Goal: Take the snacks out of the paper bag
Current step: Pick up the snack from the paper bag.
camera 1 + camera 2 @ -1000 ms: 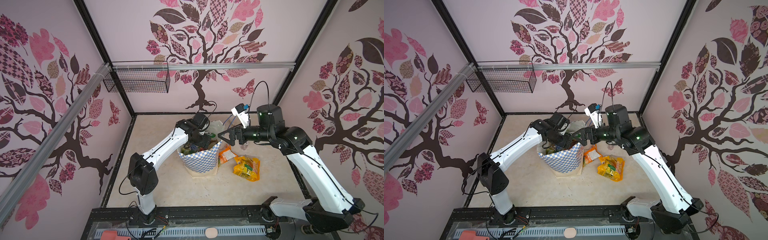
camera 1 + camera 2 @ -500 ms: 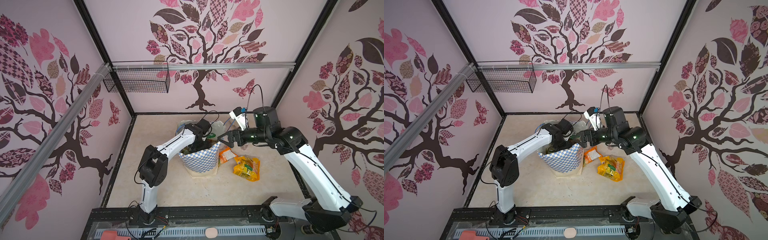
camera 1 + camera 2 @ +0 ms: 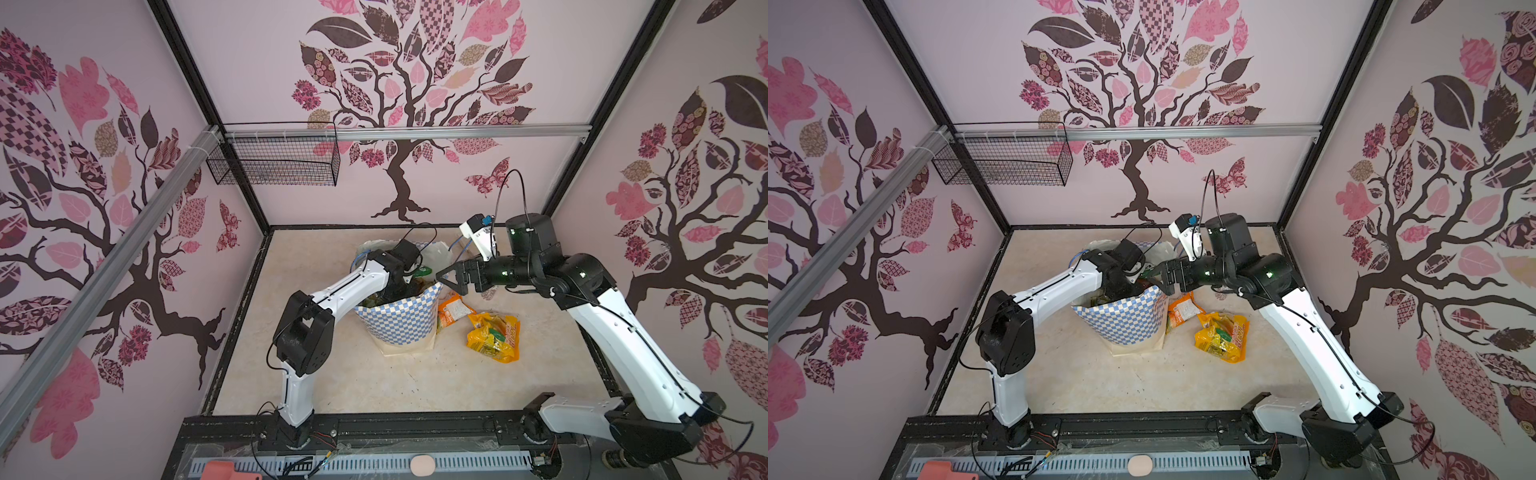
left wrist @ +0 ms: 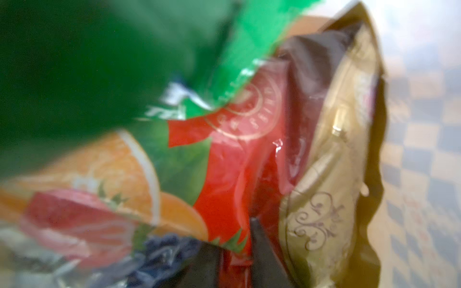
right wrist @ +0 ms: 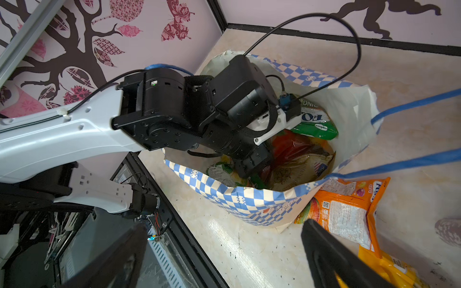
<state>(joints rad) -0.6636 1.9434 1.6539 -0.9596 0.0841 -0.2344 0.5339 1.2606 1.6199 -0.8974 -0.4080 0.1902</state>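
The job looks partway done. An orange packet (image 3: 453, 309) and a yellow packet (image 3: 494, 336) lie out on the desk (image 3: 374, 386), just beside the paper bag (image 3: 399, 324) on its side towards the desk's right edge. The other snacks sit inside the bag, which stands upright mid-desk, nearer the back edge.

The step in hand is another pick. The left arm is plunged into the bag's mouth, and in the left wrist view the left claw (image 4: 233, 251) has its fingers drawn close together on a fold of a red packet (image 4: 224, 174). A green packet (image 5: 316, 124) and a gold-brown packet (image 5: 294, 172) crowd against it.

The right claw (image 3: 451, 277) hovers over the bag's rim on the right-edge side, its fingers spread wide, holding nothing.

Next, I'd judge, comes a straight lift clear of the rim. The pinch looks thin, so the crinkly film could slip, or a neighbouring packet could drag up with it.
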